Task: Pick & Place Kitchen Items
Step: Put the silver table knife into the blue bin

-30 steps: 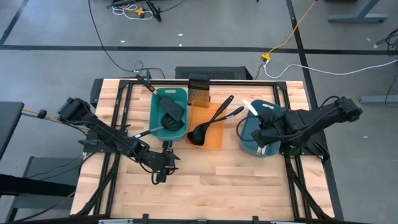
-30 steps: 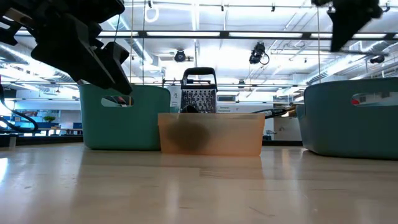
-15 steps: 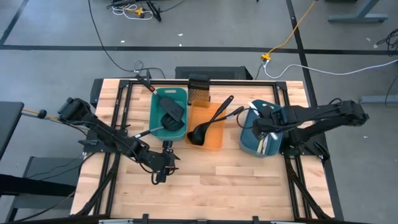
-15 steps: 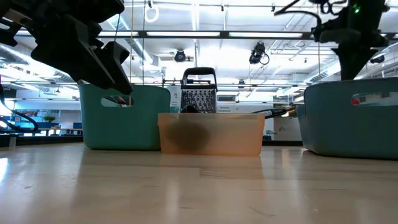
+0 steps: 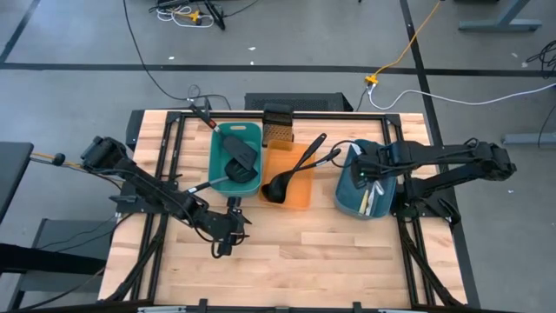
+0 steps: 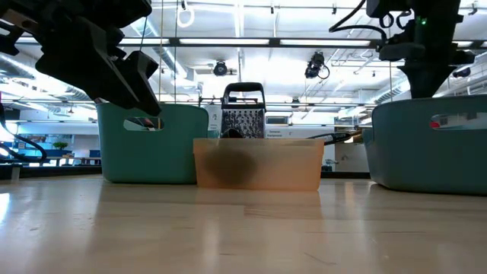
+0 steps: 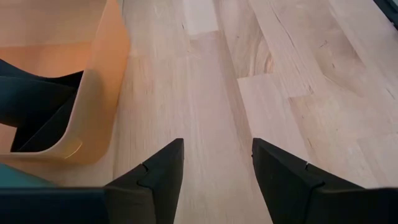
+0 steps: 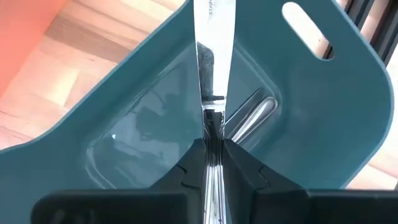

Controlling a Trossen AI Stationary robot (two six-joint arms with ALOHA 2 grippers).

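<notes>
My right gripper (image 8: 211, 144) is shut on a silvery knife (image 8: 211, 56) and hangs over the blue tray (image 5: 346, 198) at the table's right (image 5: 363, 174). Another silvery cutlery piece (image 8: 251, 121) lies on that tray's floor, and a pale piece (image 5: 367, 203) shows there too. Two black spatulas (image 5: 240, 156) lie in the teal tray (image 5: 217, 174). Two black ladles (image 5: 280, 184) rest in the orange tray (image 5: 300, 198), their handles sticking out over its right rim. My left gripper (image 7: 217, 155) stands open above bare wood near the orange tray's corner (image 7: 81, 149). My right gripper pinches the knife between its two fingers where the handle meets the blade (image 8: 211, 115). The fingers come steeply from above and lie along the knife. The blade runs on beyond the fingertips over the tray's inside. Whether its tip touches anything lies outside the frame.
A box grater stands behind the orange tray at the far edge. Bare wooden table (image 5: 313, 252) stretches along the near side, in front of all three trays. Black frame rails (image 5: 408, 243) run along the table's sides.
My right gripper, still shut on the knife, has swung toward the table's far edge and sunk toward the blue tray, rolling as it went. My left arm has kept still.
</notes>
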